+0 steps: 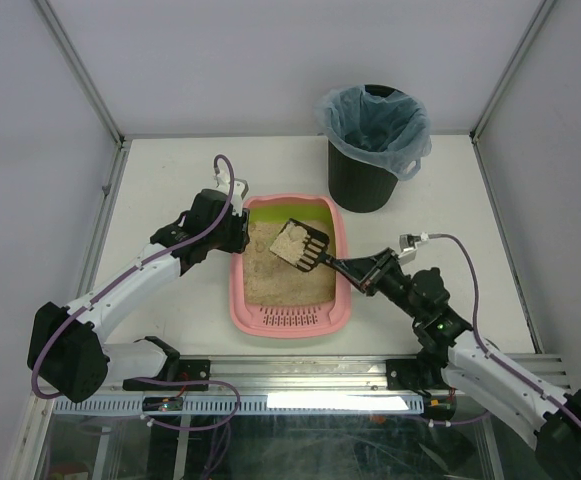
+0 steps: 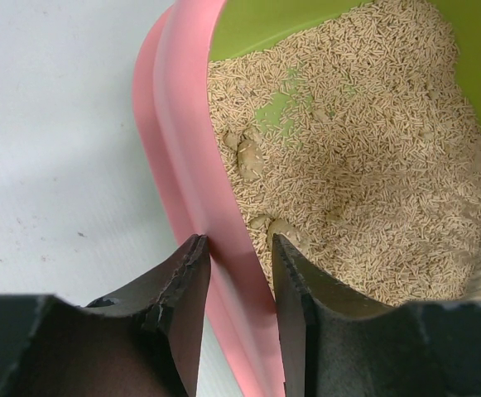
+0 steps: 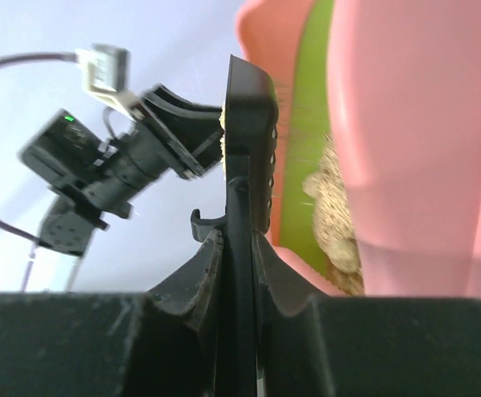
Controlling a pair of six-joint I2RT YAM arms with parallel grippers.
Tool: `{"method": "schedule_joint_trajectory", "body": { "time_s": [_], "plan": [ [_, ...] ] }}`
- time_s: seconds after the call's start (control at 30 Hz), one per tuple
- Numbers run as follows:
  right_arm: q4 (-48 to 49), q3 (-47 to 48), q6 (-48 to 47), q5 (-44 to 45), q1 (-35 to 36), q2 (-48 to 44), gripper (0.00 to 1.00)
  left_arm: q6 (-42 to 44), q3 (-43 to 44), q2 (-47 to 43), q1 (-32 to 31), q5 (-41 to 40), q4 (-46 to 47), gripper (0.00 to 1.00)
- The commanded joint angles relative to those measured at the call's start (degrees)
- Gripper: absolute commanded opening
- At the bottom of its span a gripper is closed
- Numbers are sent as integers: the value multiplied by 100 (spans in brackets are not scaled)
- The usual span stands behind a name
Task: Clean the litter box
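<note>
The pink litter box (image 1: 288,318) with a lime-green inner wall and beige litter lies in the middle of the table. My left gripper (image 1: 240,233) is at its left rim. In the left wrist view the gripper (image 2: 238,244) straddles the pink rim (image 2: 186,141) and is partly open. Two darker clumps (image 2: 248,155) lie in the litter near that wall. My right gripper (image 1: 350,268) is shut on the handle of the black slotted scoop (image 1: 302,244). The scoop head is held over the box with litter on it. The right wrist view shows the gripper (image 3: 238,240), the scoop (image 3: 252,132) edge-on, and the box wall (image 3: 414,124).
A black cylindrical bin (image 1: 362,185) with a pale blue bag (image 1: 375,120) stands at the back right, just beyond the box's far right corner. White walls with metal posts enclose the table on the left, back and right.
</note>
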Motion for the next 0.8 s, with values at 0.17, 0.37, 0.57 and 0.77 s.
{"method": "schedule_joint_trajectory", "body": {
  "time_s": [0.17, 0.37, 0.57, 0.77],
  "plan": [
    [578, 297, 234, -174, -261, 95, 0, 158, 47, -7, -31, -38, 170, 36],
    [895, 616, 0, -1042, -351, 613, 0, 156, 0, -84, -26, -71, 168, 36],
    [676, 979, -280, -1623, -376, 859, 0, 151, -2, -85, -30, -57, 172, 36],
    [332, 897, -139, -1155, -404, 491, 0, 164, 10, -111, -30, -61, 159, 36]
  ]
}}
